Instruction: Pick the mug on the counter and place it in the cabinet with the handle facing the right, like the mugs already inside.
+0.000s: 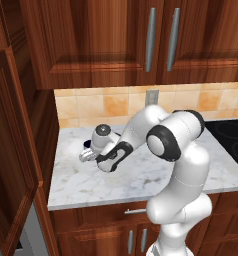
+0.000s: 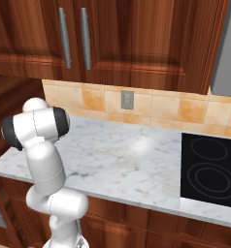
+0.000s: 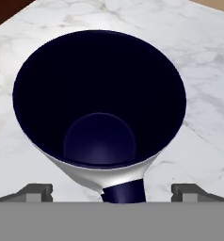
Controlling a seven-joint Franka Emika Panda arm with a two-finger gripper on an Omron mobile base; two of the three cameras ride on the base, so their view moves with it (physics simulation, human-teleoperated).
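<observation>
Standing between the open gripper [image 3: 111,192] fingertips: mug [image 3: 100,103].

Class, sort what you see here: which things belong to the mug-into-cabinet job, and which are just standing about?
Job: mug, its handle, counter, open gripper, tall cabinet's door.
Standing about: stove top, wall outlet, upper cabinets.

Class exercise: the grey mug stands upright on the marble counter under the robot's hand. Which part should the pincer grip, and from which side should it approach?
Probably from above, closing on the handle. The mug stands upright with its dark mouth open to the hand, and the open pincer has a fingertip either side of the handle. The counter around it looks clear for descending.
</observation>
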